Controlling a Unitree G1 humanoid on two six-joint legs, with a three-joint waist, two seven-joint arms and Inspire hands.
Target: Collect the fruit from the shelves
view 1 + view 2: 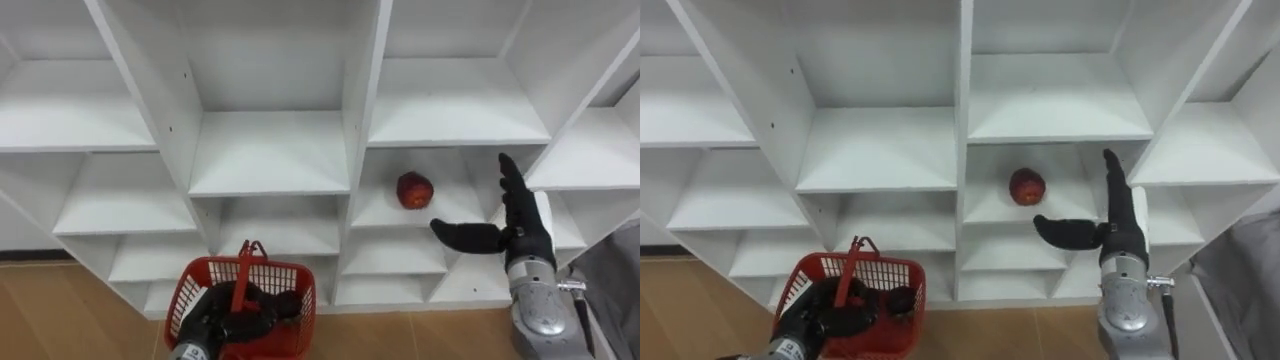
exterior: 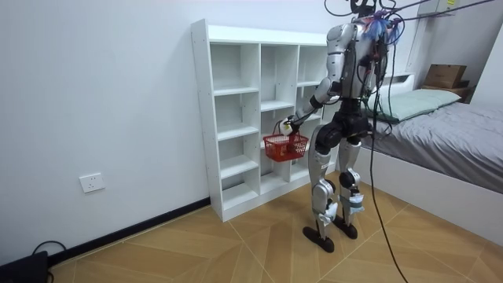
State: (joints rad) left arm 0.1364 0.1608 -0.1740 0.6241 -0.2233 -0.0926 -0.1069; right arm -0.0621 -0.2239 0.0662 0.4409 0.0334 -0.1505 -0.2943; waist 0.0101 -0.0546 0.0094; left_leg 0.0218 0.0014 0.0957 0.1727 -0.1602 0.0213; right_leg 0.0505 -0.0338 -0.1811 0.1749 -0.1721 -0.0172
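The white closet (image 1: 270,150) stands against the room's wall, and I stand directly before it, its open compartments facing me. The red basket (image 1: 275,272) hangs low on my left, below the occupied shelf, so collected fruit can be lowered into it. My left hand (image 1: 225,318) has its fingers curled round the basket's handle to carry it. My right hand (image 1: 520,235) is held up with fingers straight and thumb spread, an opening suited to cupping the target. The red fruit (image 1: 414,189) lies in the compartment right of centre, near that hand but untouched. Judged next step: reach in and close round it.
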